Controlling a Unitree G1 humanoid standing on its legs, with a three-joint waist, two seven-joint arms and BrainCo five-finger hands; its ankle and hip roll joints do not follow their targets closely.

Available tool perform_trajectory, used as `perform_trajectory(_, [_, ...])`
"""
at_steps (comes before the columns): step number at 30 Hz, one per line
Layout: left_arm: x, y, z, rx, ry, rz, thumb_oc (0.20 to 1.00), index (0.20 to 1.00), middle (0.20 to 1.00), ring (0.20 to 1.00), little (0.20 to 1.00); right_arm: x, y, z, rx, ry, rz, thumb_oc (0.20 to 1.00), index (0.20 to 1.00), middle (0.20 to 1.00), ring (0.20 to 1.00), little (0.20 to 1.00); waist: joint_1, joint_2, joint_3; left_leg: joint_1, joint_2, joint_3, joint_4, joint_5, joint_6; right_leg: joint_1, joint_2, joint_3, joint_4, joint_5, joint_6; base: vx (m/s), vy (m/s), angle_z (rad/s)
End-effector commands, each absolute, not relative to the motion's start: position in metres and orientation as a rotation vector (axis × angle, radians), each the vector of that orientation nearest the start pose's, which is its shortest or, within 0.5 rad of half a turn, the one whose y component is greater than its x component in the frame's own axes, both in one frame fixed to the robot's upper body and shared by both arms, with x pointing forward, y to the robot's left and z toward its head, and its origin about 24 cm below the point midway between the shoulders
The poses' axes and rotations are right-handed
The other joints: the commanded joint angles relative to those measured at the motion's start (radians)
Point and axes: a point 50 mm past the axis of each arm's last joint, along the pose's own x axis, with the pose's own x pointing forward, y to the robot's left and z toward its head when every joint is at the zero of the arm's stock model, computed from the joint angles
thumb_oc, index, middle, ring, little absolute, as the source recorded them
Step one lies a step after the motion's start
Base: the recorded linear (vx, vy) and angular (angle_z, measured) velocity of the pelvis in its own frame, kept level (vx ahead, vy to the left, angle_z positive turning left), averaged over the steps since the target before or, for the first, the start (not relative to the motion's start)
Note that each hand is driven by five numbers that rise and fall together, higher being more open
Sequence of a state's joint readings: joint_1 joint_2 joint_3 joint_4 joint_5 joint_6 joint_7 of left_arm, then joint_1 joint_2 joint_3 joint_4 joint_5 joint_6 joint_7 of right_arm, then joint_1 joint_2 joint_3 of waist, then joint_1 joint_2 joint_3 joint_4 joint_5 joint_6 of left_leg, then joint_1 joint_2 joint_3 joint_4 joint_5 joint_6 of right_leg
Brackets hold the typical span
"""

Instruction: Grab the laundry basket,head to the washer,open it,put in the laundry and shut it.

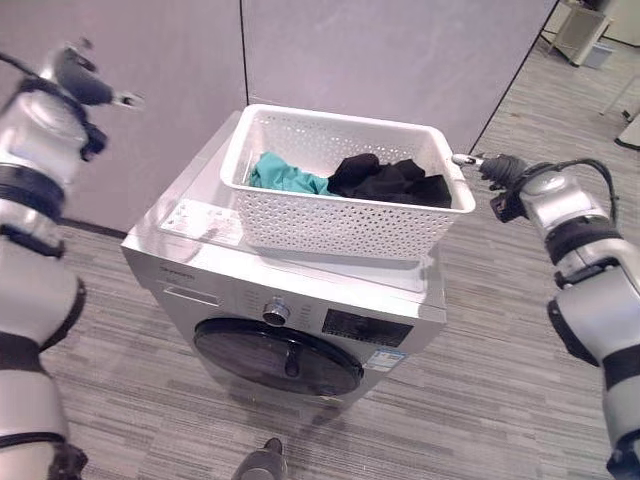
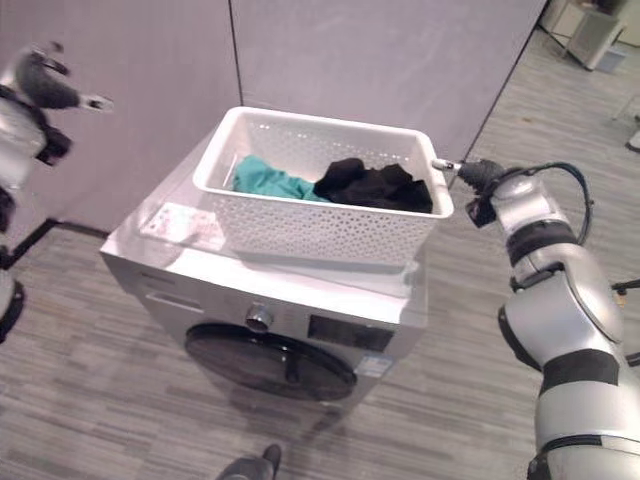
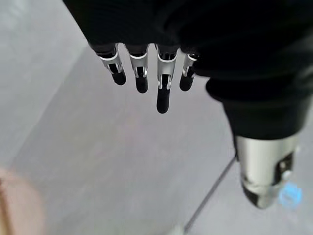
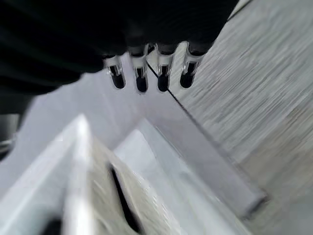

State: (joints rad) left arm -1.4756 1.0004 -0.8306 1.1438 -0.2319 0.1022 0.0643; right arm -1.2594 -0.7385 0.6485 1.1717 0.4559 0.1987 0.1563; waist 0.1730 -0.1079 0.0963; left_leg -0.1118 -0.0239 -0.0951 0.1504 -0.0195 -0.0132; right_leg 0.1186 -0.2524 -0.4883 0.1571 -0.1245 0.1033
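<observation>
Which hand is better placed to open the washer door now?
Probably the right hand. It hangs beside the basket on the washer, nearer the closed door. The left hand is raised by the wall, farther off. Both look open and empty.

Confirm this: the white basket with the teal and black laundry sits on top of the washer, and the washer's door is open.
Not quite: the washer door is shut, as the left eye view shows. The rest holds: the white basket with teal laundry and black laundry sits on top of the washer.
</observation>
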Motion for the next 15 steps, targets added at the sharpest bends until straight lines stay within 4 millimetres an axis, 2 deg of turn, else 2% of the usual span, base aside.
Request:
perform_trajectory(1, [0.350,0.355,0.363,0.907,-0.163,0.619,1.000,1.000,1.000,1.000,1.000,0.396,-0.302,0.261,-0.497,0.051,-0.187,1.000,1.000,1.000,1.000,1.000,0.028,0.060,-0.040,0.163,0.069,0.013,-0.100,-0.076,0.019,-0.092,-0.050,0.011,0.090,0.056,0.071,0.02,-0.001,-0.17])
perform_trajectory(3, [0.335,0.376,0.360,0.858,-0.164,0.664,1.000,1.000,1.000,1.000,1.000,0.394,-0.299,0.280,-0.424,-0.062,-0.188,1.000,1.000,1.000,1.000,1.000,0.049,0.066,-0.055,0.168,0.068,0.020,-0.103,-0.078,0.018,-0.081,-0.051,0.010,0.057,0.077,0.073,0.04,-0.006,-0.19])
perform_trajectory(6, [0.328,0.387,0.355,0.835,-0.152,0.690,1.000,1.000,1.000,1.000,1.000,0.393,-0.299,0.286,-0.381,-0.107,-0.190,1.000,1.000,1.000,1.000,1.000,0.057,0.069,-0.060,0.171,0.069,0.025,-0.103,-0.079,0.017,-0.077,-0.050,0.012,0.043,0.085,0.074,0.03,-0.009,-0.17])
perform_trajectory(7, [0.320,0.398,0.352,0.812,-0.142,0.720,1.000,1.000,1.000,1.000,1.000,0.391,-0.300,0.293,-0.336,-0.153,-0.198,1.000,1.000,1.000,1.000,1.000,0.066,0.070,-0.063,0.175,0.071,0.030,-0.104,-0.082,0.014,-0.071,-0.047,0.014,0.032,0.088,0.075,0.03,-0.014,-0.18])
perform_trajectory(9, [0.293,0.426,0.344,0.771,-0.144,0.794,1.000,1.000,1.000,1.000,1.000,0.380,-0.316,0.299,-0.239,-0.228,-0.243,1.000,1.000,1.000,1.000,1.000,0.085,0.069,-0.075,0.178,0.080,0.040,-0.111,-0.081,0.009,-0.056,-0.041,0.014,-0.007,0.100,0.075,0.06,-0.029,-0.19])
perform_trajectory(11, [0.273,0.444,0.329,0.775,-0.114,0.835,1.000,1.000,1.000,1.000,1.000,0.370,-0.330,0.293,-0.212,-0.248,-0.272,1.000,1.000,1.000,1.000,1.000,0.087,0.068,-0.079,0.177,0.082,0.044,-0.118,-0.073,0.007,-0.047,-0.037,0.018,-0.028,0.105,0.074,0.02,-0.015,-0.15])
perform_trajectory(12, [0.272,0.445,0.327,0.772,-0.111,0.836,1.000,1.000,1.000,1.000,1.000,0.370,-0.329,0.293,-0.216,-0.247,-0.270,1.000,1.000,1.000,1.000,1.000,0.085,0.071,-0.080,0.177,0.082,0.044,-0.118,-0.073,0.007,-0.047,-0.036,0.018,-0.029,0.105,0.074,0.02,-0.024,-0.14])
perform_trajectory(13, [0.238,0.473,0.294,0.781,-0.011,0.910,1.000,1.000,1.000,1.000,1.000,0.346,-0.358,0.271,-0.203,-0.251,-0.332,1.000,1.000,1.000,1.000,1.000,0.090,0.067,-0.078,0.190,0.089,0.050,-0.132,-0.075,0.001,-0.028,-0.028,0.021,-0.048,0.100,0.073,0.02,-0.018,-0.12])
perform_trajectory(14, [0.235,0.475,0.290,0.779,-0.006,0.912,1.000,1.000,1.000,1.000,1.000,0.346,-0.356,0.270,-0.207,-0.250,-0.328,1.000,1.000,1.000,1.000,1.000,0.086,0.069,-0.082,0.187,0.087,0.050,-0.133,-0.071,0.002,-0.029,-0.029,0.020,-0.052,0.104,0.072,0.03,-0.026,-0.12])
perform_trajectory(15, [0.225,0.481,0.273,0.765,0.030,0.919,1.000,1.000,1.000,1.000,1.000,0.335,-0.367,0.260,-0.212,-0.246,-0.350,1.000,1.000,1.000,1.000,1.000,0.089,0.070,-0.079,0.191,0.090,0.051,-0.137,-0.074,-0.001,-0.023,-0.027,0.019,-0.057,0.100,0.072,0.00,-0.008,-0.07])
